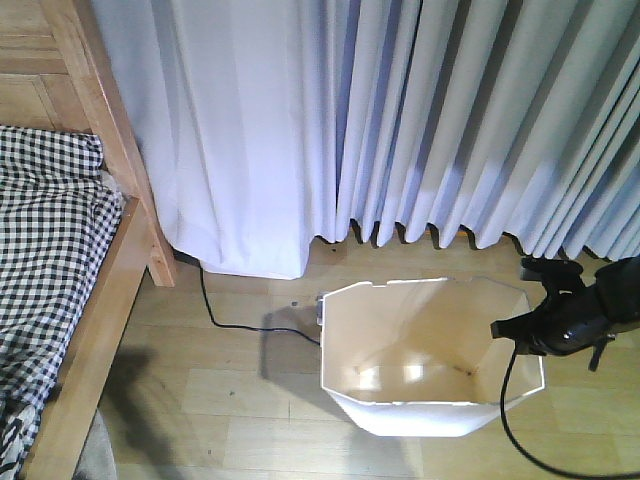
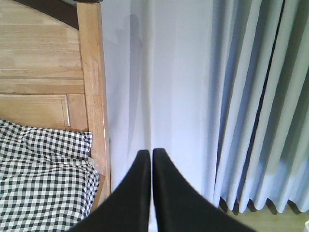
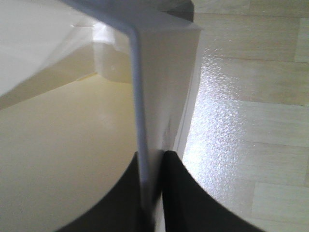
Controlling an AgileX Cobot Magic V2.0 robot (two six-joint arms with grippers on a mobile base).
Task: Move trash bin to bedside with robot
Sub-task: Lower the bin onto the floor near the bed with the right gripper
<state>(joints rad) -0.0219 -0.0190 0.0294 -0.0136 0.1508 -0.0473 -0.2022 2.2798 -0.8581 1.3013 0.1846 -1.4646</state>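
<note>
Right gripper: closed down on the trash bin, clamping its thin right-hand wall at the rim, one black finger inside against the cream lining, the other outside over the floor. The wall edge runs straight up between the two, with no slack visible. A black cable loops down from this arm past the bin's right front corner. Left gripper: fingers drawn together to a hairline slit, nothing between them, raised and facing the pale curtain beside the bed post. The bin stands upright on the wooden floor, angular rim open to the top, its back edge close under the curtain hem. The bed frame lies well apart to the bin's left, with checked bedding spilling to the rail's inner edge. A broad strip of bare floorboard separates bin and rail. A thin black cord crosses that strip, from the curtain foot near the post toward the bin's left rear corner. Where it ends there is too small to tell.
</note>
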